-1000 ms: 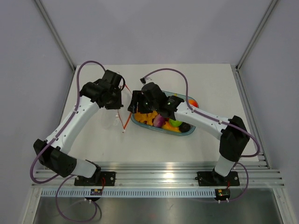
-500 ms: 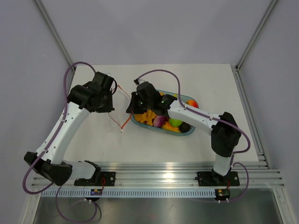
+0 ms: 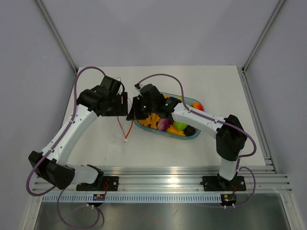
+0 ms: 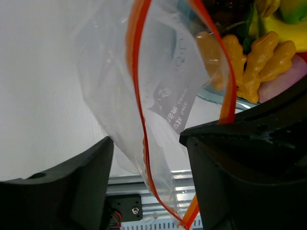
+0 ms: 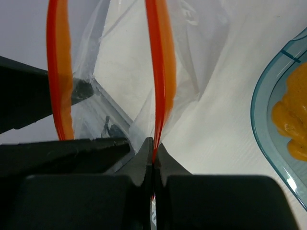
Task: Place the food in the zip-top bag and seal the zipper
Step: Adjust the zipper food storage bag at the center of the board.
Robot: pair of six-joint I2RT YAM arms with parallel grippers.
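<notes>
The clear zip-top bag (image 4: pixel 163 81) hangs above the table between my two grippers, its mouth spread. My right gripper (image 5: pixel 153 152) is shut on one side of the orange-red zipper (image 5: pixel 160 72), at the tray's left end (image 3: pixel 133 113). My left gripper (image 4: pixel 146 163) is open; the bag and the other zipper strip (image 4: pixel 135 72) pass between its fingers (image 4: pixel 72 187) without being pinched. From above it sits just left of the right one (image 3: pixel 123 102), with the zipper (image 3: pixel 126 128) dangling below. The food (image 3: pixel 165 123), orange, purple, green and yellow pieces, lies in the tray.
The blue-tinted clear oval tray (image 3: pixel 193 136) sits right of centre under my right forearm, its rim close to the bag (image 5: pixel 263 110). A red-orange piece (image 3: pixel 197 106) lies at its far right end. The aluminium rail (image 3: pixel 158 178) runs along the near table edge.
My right gripper has closed on the zipper strip. My left gripper swung left and back, then opened, letting go of its side of the bag.
</notes>
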